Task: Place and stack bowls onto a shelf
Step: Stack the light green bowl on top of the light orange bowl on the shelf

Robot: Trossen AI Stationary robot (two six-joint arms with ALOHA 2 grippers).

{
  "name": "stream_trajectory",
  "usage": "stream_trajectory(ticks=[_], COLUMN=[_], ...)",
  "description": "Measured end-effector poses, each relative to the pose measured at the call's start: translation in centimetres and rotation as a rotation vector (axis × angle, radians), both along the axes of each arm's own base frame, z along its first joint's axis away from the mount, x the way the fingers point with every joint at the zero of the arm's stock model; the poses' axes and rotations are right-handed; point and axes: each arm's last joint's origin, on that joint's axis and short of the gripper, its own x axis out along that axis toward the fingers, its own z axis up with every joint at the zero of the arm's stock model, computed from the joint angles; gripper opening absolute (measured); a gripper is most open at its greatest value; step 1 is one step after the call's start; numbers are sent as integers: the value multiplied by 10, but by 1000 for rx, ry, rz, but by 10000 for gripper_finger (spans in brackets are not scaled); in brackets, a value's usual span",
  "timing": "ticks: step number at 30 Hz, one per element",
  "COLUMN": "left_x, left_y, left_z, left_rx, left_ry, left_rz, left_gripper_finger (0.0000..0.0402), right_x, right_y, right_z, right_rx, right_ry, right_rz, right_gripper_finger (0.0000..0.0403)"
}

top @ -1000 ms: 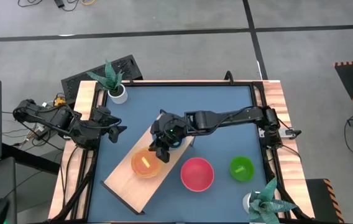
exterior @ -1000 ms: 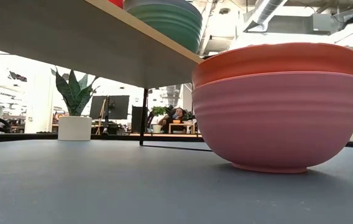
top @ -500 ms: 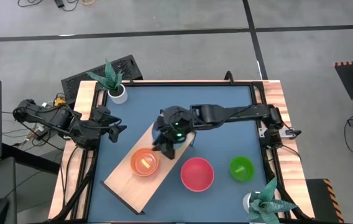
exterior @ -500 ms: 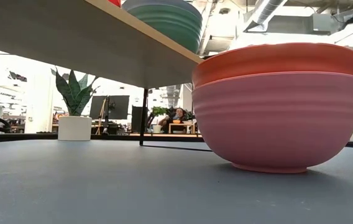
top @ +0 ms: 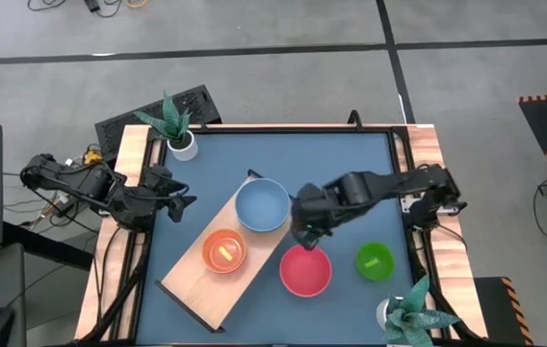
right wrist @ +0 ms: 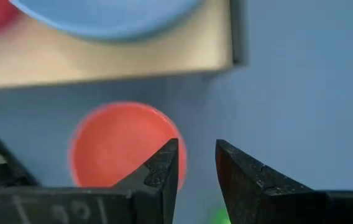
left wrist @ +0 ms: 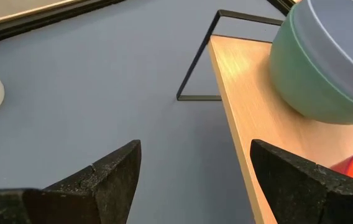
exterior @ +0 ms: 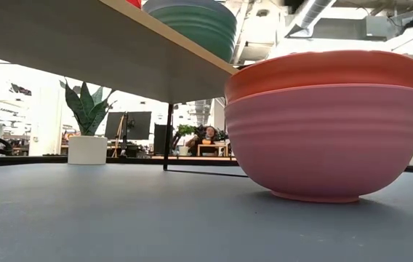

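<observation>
High view places the right gripper [top: 304, 234] over bare tabletop, between the shelf [top: 196, 280] and the red bowl [top: 305, 270]. Its fingers stand slightly apart and grasp nothing, as the right wrist view confirms. The red bowl lies just beside this claw, on the table's near side. On the claw's other side, just beyond, the blue bowl [top: 262, 204] sits nested in a teal bowl [left wrist: 307, 81] on the shelf's end. Farther along the board sits an orange bowl [top: 224, 251], leaving room between stacks. The lime bowl [top: 375, 261] waits on the table, off toward the right arm's base.

Left gripper [left wrist: 189, 180] idles at the table's left edge, fingers spread wide and empty, well apart from the work.

No brands, labels or legible writing are visible.
</observation>
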Motion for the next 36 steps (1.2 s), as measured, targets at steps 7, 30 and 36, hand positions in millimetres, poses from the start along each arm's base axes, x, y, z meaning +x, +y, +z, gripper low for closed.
stream_trajectory(ticks=[7, 30, 36], left_x=[0, 0, 0], left_y=[0, 0, 0], left_z=[0, 0, 0], left_rx=[2, -17, -21], left_ry=[10, -2, -13], left_rz=[-22, -3, 21], left_gripper_finger=[286, 286, 286], right_x=[-62, -154, -160], right_y=[-2, 12, 8], right_z=[-31, -189, -202], right_rx=[22, 221, 218], right_ry=[82, 319, 343], right_rz=[-165, -64, -85], right_gripper_finger=[134, 192, 194])
